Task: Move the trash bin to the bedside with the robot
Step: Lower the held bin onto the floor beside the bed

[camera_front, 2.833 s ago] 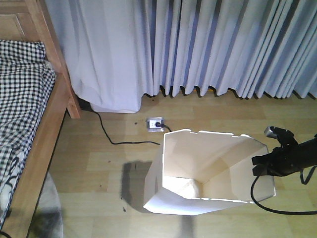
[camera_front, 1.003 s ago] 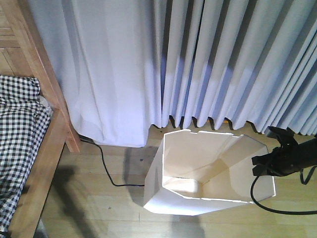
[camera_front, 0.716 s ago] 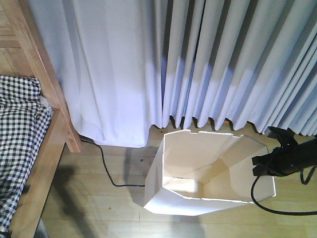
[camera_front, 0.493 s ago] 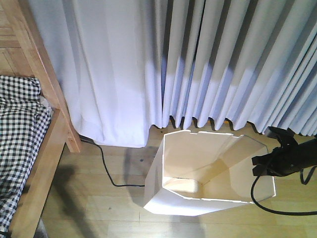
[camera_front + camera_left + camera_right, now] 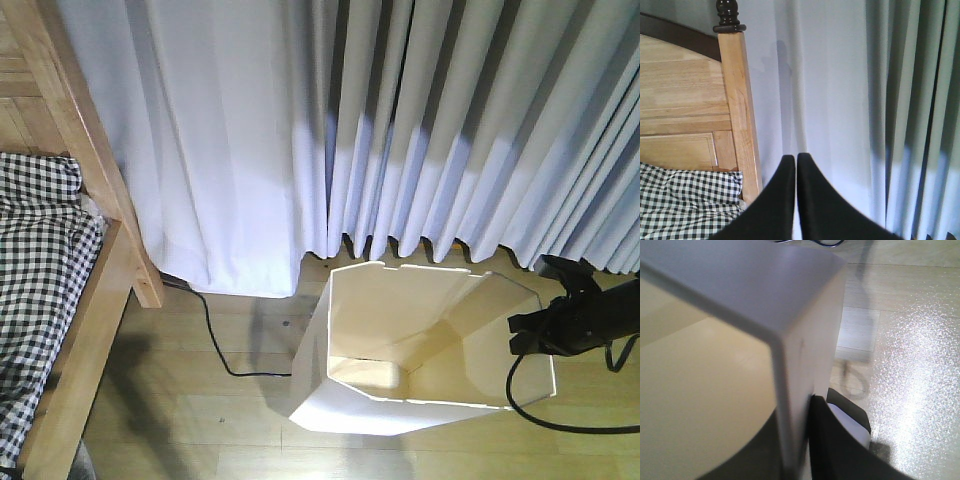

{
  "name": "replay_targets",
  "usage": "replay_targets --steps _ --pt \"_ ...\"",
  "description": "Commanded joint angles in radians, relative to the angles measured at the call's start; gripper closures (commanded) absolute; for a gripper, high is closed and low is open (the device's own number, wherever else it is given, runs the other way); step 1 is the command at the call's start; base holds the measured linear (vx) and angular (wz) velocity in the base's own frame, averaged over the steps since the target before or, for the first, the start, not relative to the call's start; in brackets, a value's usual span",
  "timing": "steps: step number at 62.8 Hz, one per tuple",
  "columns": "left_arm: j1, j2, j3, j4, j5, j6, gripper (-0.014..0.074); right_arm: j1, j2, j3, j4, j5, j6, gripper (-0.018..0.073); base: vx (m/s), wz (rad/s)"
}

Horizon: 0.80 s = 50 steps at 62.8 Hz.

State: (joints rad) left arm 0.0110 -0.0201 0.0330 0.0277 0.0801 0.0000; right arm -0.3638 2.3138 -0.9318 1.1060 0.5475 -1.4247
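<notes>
The white trash bin [image 5: 400, 330] is held above the wooden floor in front of the curtains, right of the bed. My right gripper [image 5: 520, 335] is shut on the bin's right rim; in the right wrist view the rim wall [image 5: 805, 340] runs between the two black fingers [image 5: 830, 440]. The bed frame [image 5: 95, 200] with its post and checkered bedding [image 5: 35, 260] is at the left. My left gripper [image 5: 795, 160] is shut and empty, raised, facing the bed post [image 5: 737, 100] and the curtain.
Pale curtains [image 5: 400, 120] hang to the floor behind the bin. A black cable [image 5: 215, 340] lies on the floor between the bed and the bin. My right arm's cable [image 5: 520, 400] loops down beside the bin.
Since 2.8 s ago the view moved forward toward the curtains; the floor power socket went out of sight. In the last second nothing visibly moved.
</notes>
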Motion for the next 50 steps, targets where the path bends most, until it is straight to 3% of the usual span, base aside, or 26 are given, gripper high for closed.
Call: replay_targets --steps 1,12,31,50 --pt "-0.006 -0.006 0.012 -0.009 -0.074 -0.014 0.0603 -0.004 -0.071 -0.021 0.072 0.165 -0.004 0.0563 0.0 0.0" --pt "-0.006 -0.006 0.012 -0.009 -0.074 -0.014 0.0603 0.026 -0.034 -0.078 0.046 0.098 0.016 0.0563 0.0 0.0" --pt "-0.006 -0.006 0.012 -0.009 -0.074 -0.014 0.0603 0.125 0.09 -0.24 -0.009 -0.039 0.147 0.0563 0.0 0.0" --pt "-0.006 -0.006 0.012 -0.009 -0.074 -0.014 0.0603 0.154 0.323 -0.465 -0.093 -0.038 0.325 0.0563 0.0 0.0"
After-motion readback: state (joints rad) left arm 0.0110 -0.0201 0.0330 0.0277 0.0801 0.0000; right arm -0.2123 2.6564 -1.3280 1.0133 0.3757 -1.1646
